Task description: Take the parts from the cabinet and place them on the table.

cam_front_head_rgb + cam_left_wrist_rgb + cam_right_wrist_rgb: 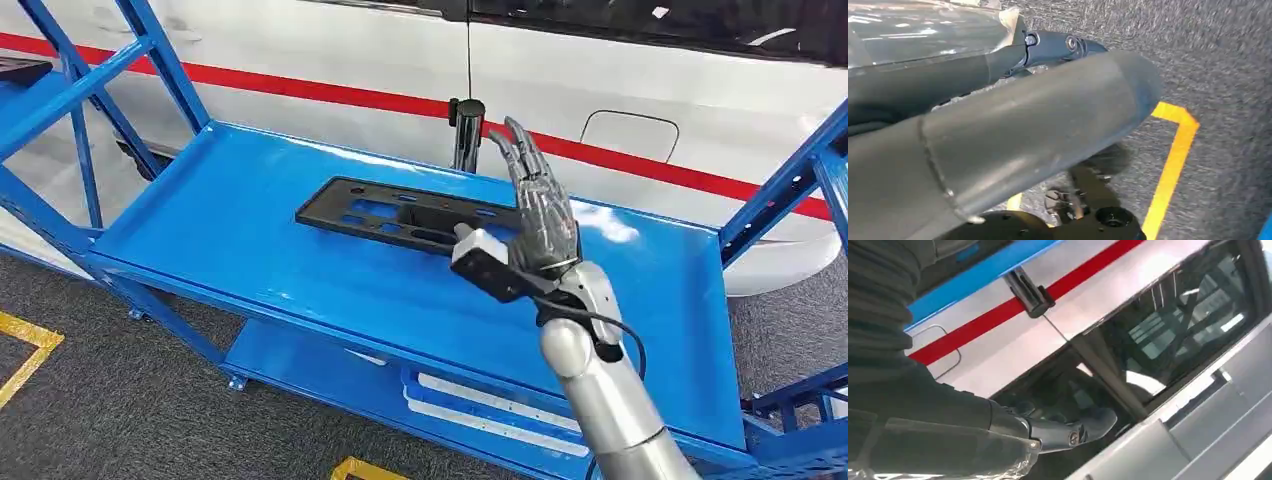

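1. Currently, the right hand [540, 215] is hovering above the blue table [250, 240], raised upright with its fingers [520, 150] stretched out, apart and holding nothing.
2. The black part [400, 212], a flat plate with several cut-outs, is lying flat on the table top, roughly in the middle and toward the far side.
3. The right hand is over the plate's right part, hiding its right end; from the head view I cannot tell whether it is touching the plate or hanging clear of it.
4. A black post [466, 130] is standing at the far edge of the table, behind the plate.
5. Beyond the table, a white vehicle [620, 90] with a red stripe [330, 93] is filling the far background.
6. A lower blue shelf [330, 375] is sitting under the table top, with a blue tray [490, 405] on it.
7. The left hand [998, 130] is hanging over grey carpet floor [1218, 60] marked with a yellow line [1173, 160]; its grey thumb and one dark finger [1063, 47] are extending outward, but I cannot tell the grip state from this close view.
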`<move>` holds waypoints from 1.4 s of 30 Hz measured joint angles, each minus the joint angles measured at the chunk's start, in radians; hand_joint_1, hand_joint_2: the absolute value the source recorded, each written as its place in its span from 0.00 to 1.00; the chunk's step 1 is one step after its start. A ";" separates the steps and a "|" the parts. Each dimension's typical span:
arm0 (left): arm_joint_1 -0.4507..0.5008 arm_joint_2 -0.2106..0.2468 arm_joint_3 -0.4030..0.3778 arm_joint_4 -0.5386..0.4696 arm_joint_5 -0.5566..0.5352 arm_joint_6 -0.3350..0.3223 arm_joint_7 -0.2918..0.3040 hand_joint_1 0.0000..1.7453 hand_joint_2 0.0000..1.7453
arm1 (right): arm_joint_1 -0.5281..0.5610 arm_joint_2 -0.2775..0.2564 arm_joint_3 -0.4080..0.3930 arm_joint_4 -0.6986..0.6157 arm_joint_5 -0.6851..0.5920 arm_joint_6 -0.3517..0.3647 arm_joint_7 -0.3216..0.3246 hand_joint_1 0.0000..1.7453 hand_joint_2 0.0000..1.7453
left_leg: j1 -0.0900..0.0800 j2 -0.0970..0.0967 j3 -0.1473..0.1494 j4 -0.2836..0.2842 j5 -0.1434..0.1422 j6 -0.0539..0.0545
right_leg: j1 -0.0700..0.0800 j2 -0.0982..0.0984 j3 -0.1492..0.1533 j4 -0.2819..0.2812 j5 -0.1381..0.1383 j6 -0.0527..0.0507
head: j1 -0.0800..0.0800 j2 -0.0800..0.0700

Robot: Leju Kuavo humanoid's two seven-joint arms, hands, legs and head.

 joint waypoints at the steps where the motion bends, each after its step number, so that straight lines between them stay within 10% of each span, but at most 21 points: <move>1: 0.002 0.001 0.000 0.003 -0.001 0.001 0.016 0.00 0.00 | 0.030 -0.005 0.016 -0.017 0.021 0.001 -0.003 0.00 1.00 | -0.005 0.000 0.001 -0.001 -0.042 0.005 | 0.004 0.001 -0.007 -0.001 -0.005 0.008 | -0.003 0.000; 3: 0.013 0.001 0.000 0.005 0.000 0.007 0.052 0.00 0.00 | 0.085 -0.017 0.048 -0.046 0.060 0.012 -0.013 0.00 1.00 | -0.007 -0.004 0.012 -0.003 -0.013 0.011 | 0.007 0.001 -0.006 -0.004 -0.013 0.019 | -0.002 0.000; 4: 0.017 0.000 0.000 0.006 0.000 0.010 0.064 0.00 0.00 | 0.109 -0.026 0.064 -0.057 0.076 0.012 -0.018 0.00 1.00 | -0.001 -0.004 0.015 -0.011 -0.003 -0.003 | 0.016 0.000 -0.003 0.005 -0.017 0.012 | -0.001 0.000; 24: 0.021 -0.002 0.000 0.007 -0.012 0.021 0.113 0.00 0.00 | 0.193 -0.072 0.180 -0.078 0.223 0.010 -0.011 0.00 1.00 | -0.023 -0.007 0.024 -0.010 -0.018 0.016 | 0.009 -0.003 0.002 -0.017 -0.022 0.023 | -0.001 0.000; 27: 0.023 -0.006 0.004 0.007 -0.042 0.031 0.113 0.00 0.00 | 0.143 -0.078 0.308 0.093 0.385 -0.013 0.048 0.00 1.00 | -0.023 -0.007 0.026 -0.010 -0.017 0.017 | 0.009 -0.003 0.005 -0.017 -0.020 0.025 | -0.001 0.000; 42: 0.022 -0.012 0.012 0.007 -0.062 0.029 0.100 0.00 0.00 | 0.054 -0.013 0.322 0.272 0.448 -0.038 0.087 0.00 1.00 | -0.018 -0.006 0.032 -0.011 -0.013 0.014 | 0.013 -0.003 0.009 -0.017 -0.019 0.022 | -0.002 0.000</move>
